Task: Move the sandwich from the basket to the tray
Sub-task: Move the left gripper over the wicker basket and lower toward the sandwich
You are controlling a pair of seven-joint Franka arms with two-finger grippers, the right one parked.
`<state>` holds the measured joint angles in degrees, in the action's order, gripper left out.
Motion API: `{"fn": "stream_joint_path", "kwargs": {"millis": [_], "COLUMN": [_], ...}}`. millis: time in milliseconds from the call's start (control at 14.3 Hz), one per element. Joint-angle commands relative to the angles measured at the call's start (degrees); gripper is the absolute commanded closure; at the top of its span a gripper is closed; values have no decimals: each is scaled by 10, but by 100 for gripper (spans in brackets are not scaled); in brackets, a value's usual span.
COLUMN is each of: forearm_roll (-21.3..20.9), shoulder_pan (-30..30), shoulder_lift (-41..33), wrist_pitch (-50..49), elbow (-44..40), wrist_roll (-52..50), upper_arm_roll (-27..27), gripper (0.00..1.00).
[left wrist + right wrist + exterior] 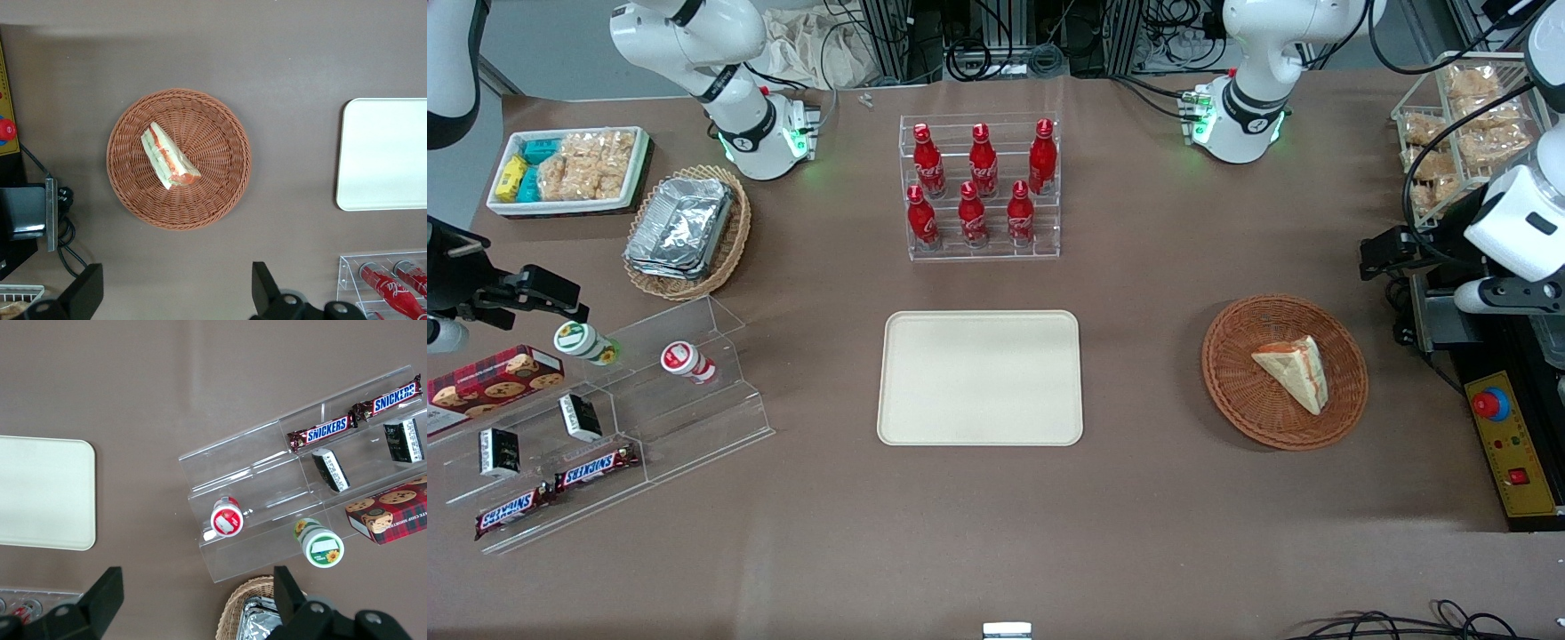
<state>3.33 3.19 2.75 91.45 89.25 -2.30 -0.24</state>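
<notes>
Task not yet started: the sandwich lies in the basket, roughly at its middle in the front view, and the tray sits bare well apart at the basket's 9 o'clock. The gripper hangs high above the basket, roughly over its middle, fingers spread wide, holding and touching nothing. Approach, grasp, carry and release all remain.

The left arm is raised at the working arm's end of the table, wrist turned downward. Its hand hangs high above the table, empty, with the two dark fingers spread wide apart.
</notes>
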Motion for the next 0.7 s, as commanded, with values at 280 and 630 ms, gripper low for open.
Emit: {"fn": "stream_joint_path", "kwargs": {"millis": [280, 630], "forearm_roll": [0, 11], "shoulder_pan": [6, -7], "shoulder_lift": [7, 16], "wrist_pitch": [-16, 35], "elbow": [4, 66], "wrist_roll": [-104, -261], "upper_arm_roll": [4, 12], "gripper": [0, 0]}}
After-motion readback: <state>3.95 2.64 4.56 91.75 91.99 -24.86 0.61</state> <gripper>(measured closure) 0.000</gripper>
